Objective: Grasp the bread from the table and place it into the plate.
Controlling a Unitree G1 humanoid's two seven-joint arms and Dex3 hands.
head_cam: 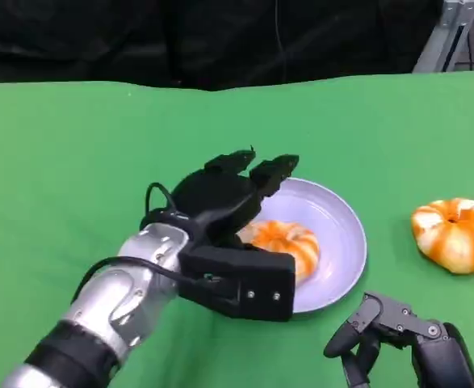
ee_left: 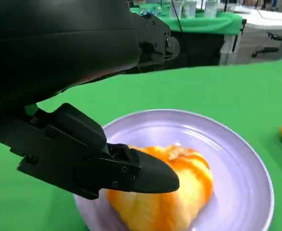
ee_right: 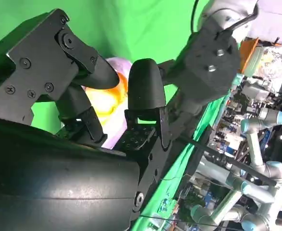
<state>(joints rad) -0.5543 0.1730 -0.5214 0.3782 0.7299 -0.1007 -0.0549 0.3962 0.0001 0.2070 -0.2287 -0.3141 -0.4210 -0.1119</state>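
Green table point(head_cam: 59, 162): second bread point(head_cam: 455, 234) right of plate point(head_cam: 346, 242).

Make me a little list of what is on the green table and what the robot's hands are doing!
table: green cloth
plate: pale purple, round
bread on plate: orange and white bun, lying in the plate
second bread: another bun on the cloth, apart from the plate
left hand: over the plate, fingers spread wide by the bun; not gripping it
right hand: low near the plate's edge, holding nothing, fingers curled in
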